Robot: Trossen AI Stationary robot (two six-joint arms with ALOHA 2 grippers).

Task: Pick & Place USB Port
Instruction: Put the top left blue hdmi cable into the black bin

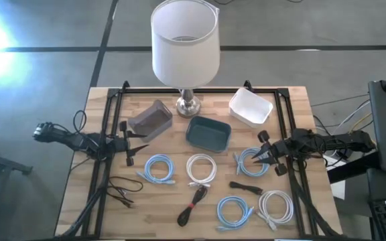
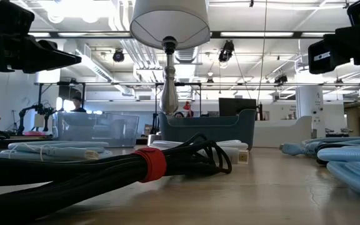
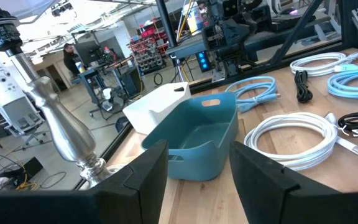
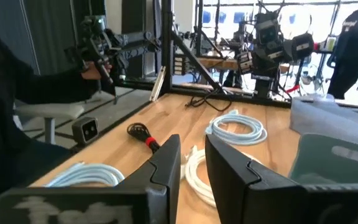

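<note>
Several coiled cables lie flat on the wooden table (image 1: 112, 221): light blue coils (image 1: 158, 168) (image 1: 252, 161) (image 1: 234, 212), white coils (image 1: 201, 169) (image 1: 276, 206), a black bundle with a red band (image 1: 193, 204) (image 2: 149, 164) and a short black cable (image 1: 246, 186). My left gripper (image 1: 138, 142) (image 3: 197, 155) is open, held above the table near its left side, beside the grey bin (image 1: 151, 120). My right gripper (image 1: 263, 151) (image 4: 192, 146) is open, held above the blue coil near the right side. Neither gripper touches anything.
A lamp (image 1: 186, 47) stands at the far middle on a silver base (image 1: 188, 104). A teal bin (image 1: 208, 132) sits in the middle and a white bin (image 1: 250, 107) to the far right. A thin black cable (image 1: 122, 191) lies near left. A black frame (image 1: 106, 134) rims the table.
</note>
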